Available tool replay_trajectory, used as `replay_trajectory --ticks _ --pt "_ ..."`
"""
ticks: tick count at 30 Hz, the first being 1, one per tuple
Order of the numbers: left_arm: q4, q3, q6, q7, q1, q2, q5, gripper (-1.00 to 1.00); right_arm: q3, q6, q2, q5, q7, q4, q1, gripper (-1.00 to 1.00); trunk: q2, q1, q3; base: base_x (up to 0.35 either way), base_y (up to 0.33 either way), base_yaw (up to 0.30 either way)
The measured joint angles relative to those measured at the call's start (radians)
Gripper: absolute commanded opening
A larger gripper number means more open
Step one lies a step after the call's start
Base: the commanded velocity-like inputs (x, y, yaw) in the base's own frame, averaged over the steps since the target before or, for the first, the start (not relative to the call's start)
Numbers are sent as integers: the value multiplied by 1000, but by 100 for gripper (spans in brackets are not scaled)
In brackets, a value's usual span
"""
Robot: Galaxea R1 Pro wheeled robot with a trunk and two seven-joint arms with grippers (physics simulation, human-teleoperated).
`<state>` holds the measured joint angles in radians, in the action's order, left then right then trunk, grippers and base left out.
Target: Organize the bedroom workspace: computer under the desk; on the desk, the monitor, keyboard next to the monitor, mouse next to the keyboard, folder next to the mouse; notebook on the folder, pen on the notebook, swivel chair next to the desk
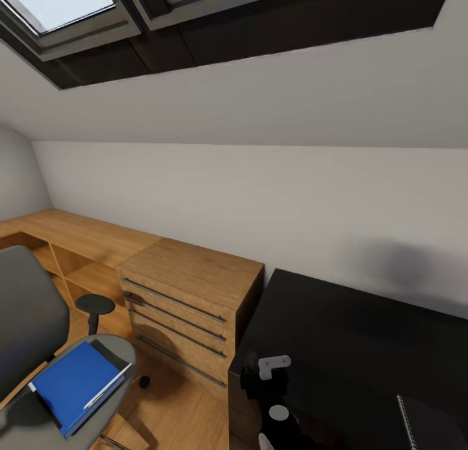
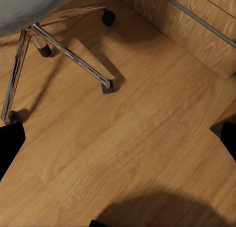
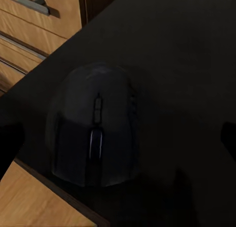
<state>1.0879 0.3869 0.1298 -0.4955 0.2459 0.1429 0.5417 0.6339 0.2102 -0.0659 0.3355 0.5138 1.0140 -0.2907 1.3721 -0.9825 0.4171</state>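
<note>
Desk [image 1: 364,320]: black and glossy, on the right of the room against the white wall under the sloped ceiling; its near left corner sits just beside the light wooden chest.
Mouse [image 3: 96,128]: small, rounded and black, lying on the desk top close to the desk's edge, with the chest's drawers beyond that edge. It lies between the right gripper's fingertips and nothing touches it.
Right gripper [image 3: 120,138]: hovering over the mouse, fingers apart; each dark fingertip shows at one side of the wrist picture, clear of the mouse.
Right arm [image 1: 270,378]: black with pale fittings, over the desk's near left part.
Swivel chair [image 1: 29,320]: near left of the room, grey back and seat, one black armrest standing up beside the seat. Its metal legs and casters [image 2: 69,52] rest on the wooden floor [image 2: 147,138].
Folder [image 1: 71,385]: bright blue, lying flat on the chair seat.
Notebook [image 1: 114,356]: dark and thin, spiral-bound, lying at the desk's near right, partly in sight.
Pen [image 1: 107,386]: pale stick lying along the folder's right edge.
Chest [image 1: 188,300]: light wood, four drawers with long bar handles, between chair and desk.
Left gripper [image 2: 118,143]: above bare floor near the chair base, fingers spread wide, holding nothing.
</note>
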Motion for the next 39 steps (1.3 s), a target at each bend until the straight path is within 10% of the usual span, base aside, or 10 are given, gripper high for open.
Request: replay_trajectory --ticks 39 --pt "-1 2 1 -1 0 0 -2 100 -1 15 -8 9 -50 -76 -34 100 0 0 0 40 10 0"
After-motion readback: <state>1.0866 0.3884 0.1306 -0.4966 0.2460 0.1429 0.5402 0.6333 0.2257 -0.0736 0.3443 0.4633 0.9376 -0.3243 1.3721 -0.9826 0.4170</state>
